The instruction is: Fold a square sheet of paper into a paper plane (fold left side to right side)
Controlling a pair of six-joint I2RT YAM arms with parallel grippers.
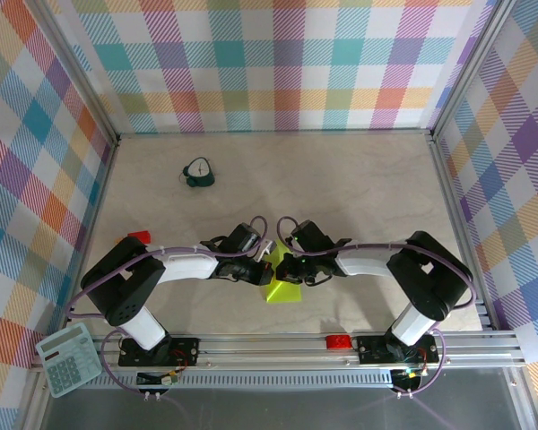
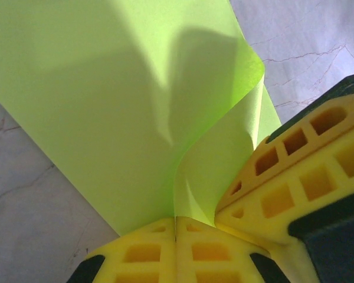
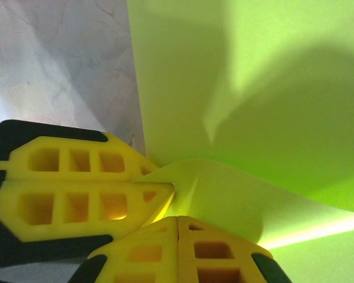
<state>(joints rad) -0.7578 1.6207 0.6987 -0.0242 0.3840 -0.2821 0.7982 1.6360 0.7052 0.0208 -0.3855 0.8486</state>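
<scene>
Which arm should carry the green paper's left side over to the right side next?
Probably left. The left gripper is shut on the raised, curling edge of the square sheet of paper and reaches in from that side. The right gripper pinches close beside it, so it is nearly as well placed.

So the square sheet of paper (image 1: 284, 292) is plain lime yellow-green, matte, no markings. It sits at the near middle of the table (image 1: 359, 188), pinched up between both grippers and curling over itself.

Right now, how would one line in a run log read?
left gripper: shut on paper | right gripper: shut on paper | paper: curled, fold unfinished
</scene>
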